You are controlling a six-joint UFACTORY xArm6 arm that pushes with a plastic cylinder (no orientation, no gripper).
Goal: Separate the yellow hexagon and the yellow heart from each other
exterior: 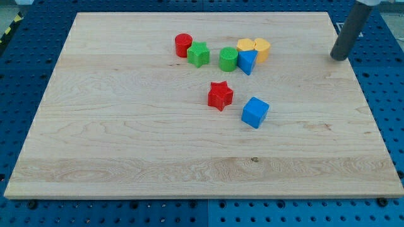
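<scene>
Two yellow blocks touch each other near the view's top centre: the left one (245, 45) and the right one (262, 48). I cannot tell which is the hexagon and which the heart. A blue triangle (247, 62) sits against their lower side, with a green cylinder (228, 59) at its left. My tip (339, 58) rests near the board's right edge, well to the right of the yellow pair and apart from every block.
A red cylinder (183, 45) and a green star (198, 54) touch at the upper middle. A red star (219, 95) and a blue cube (255, 112) lie near the centre. The wooden board (126, 145) lies on a blue pegboard table.
</scene>
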